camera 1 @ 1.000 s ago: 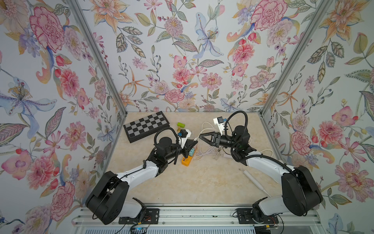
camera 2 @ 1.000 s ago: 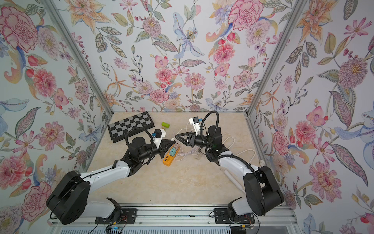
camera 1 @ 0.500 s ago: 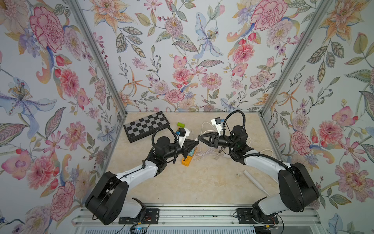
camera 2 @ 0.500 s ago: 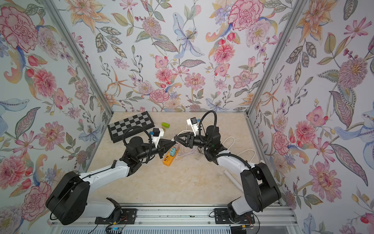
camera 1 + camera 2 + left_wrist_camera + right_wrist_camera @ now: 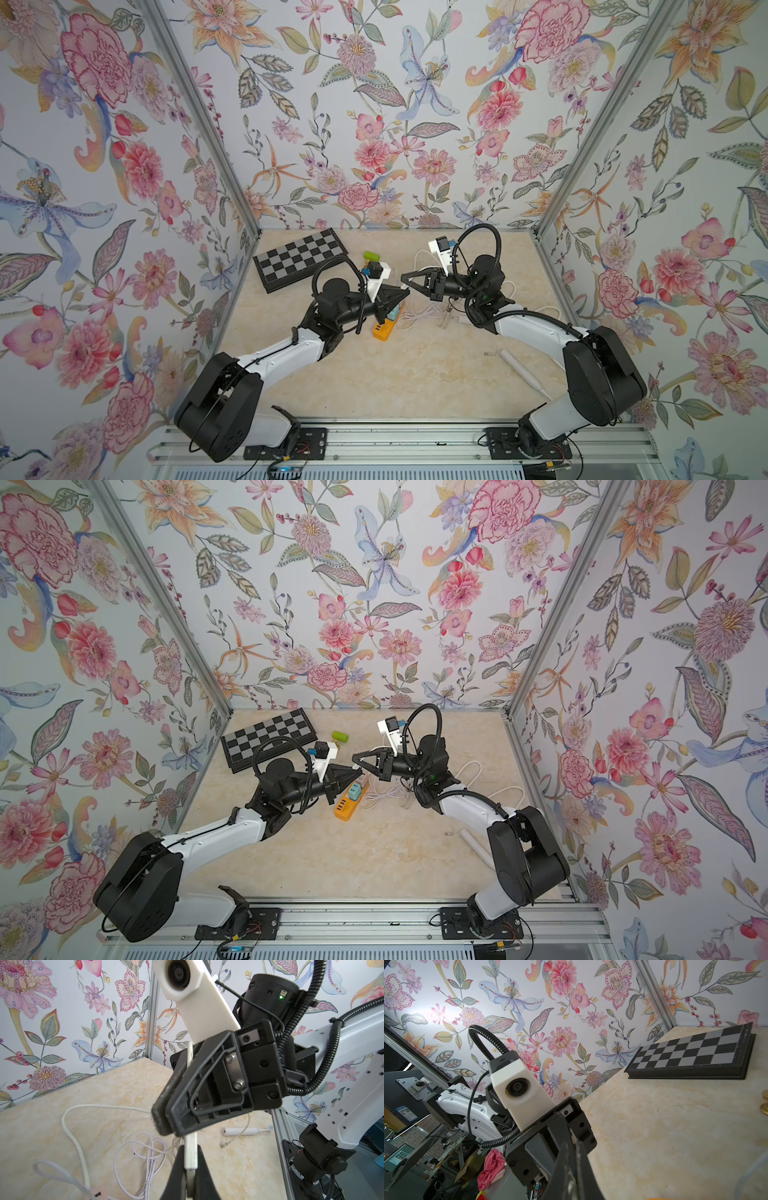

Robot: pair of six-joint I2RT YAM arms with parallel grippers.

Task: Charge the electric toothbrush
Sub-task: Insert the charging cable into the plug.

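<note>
apparently left tool (image 5: 190,1160) and right tool (image 5: 166,1124) both clamp a white plug (image 5: 191,1141), mostly hidden

Floral wallpaper walls (image 5: 374,124), aluminium corner posts (image 5: 199,124), beige marble tabletop (image 5: 395,382) (soft even light).

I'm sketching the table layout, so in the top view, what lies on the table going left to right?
chessboard → orange power strip → electric toothbrush

Black-and-grey chequered chessboard (image 5: 299,259), orange power strip (image 5: 383,329), lime-green block (image 5: 372,255), white toothbrush (image 5: 524,370) near right, cream marbled tabletop (image 5: 415,382), floral walls (image 5: 374,104)
</note>
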